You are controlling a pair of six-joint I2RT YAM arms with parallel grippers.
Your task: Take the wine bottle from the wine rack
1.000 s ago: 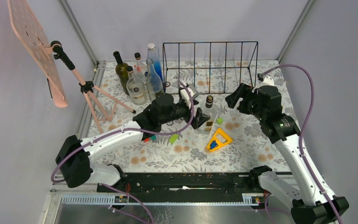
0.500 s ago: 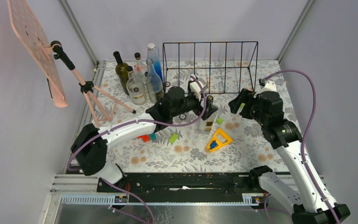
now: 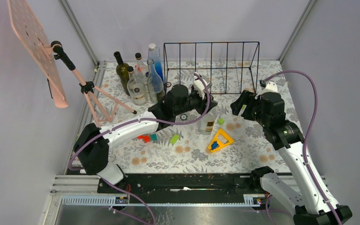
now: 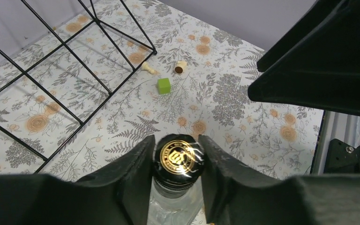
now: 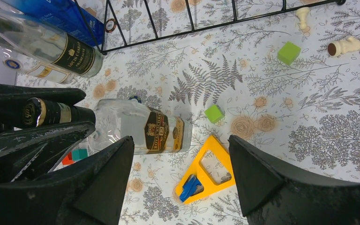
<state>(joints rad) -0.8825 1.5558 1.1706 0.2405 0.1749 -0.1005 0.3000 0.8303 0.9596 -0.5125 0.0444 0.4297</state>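
Observation:
The wine bottle (image 3: 209,123) is clear glass with a dark label and a black cap with a gold emblem (image 4: 178,157). It stands upright on the flowered table, a little in front of the black wire wine rack (image 3: 211,61), outside its bays. My left gripper (image 3: 209,102) is shut on the bottle's cap, one finger on each side (image 4: 176,140). In the right wrist view the bottle (image 5: 140,129) shows with the left fingers (image 5: 37,136) around its neck. My right gripper (image 3: 238,104) hangs open to the right of the bottle, holding nothing (image 5: 180,139). The rack's bays look empty.
Several other bottles (image 3: 140,79) stand at the back left beside the rack. A yellow triangle piece (image 3: 220,139), green blocks (image 3: 174,138), red and teal blocks (image 3: 147,138) and pale chess pieces (image 5: 347,46) lie on the table. A tripod with a pink board (image 3: 37,47) stands far left.
The left arm reached right and forward over the bottle and its jaws closed on the cap. The right arm drew back slightly to the right, still open.

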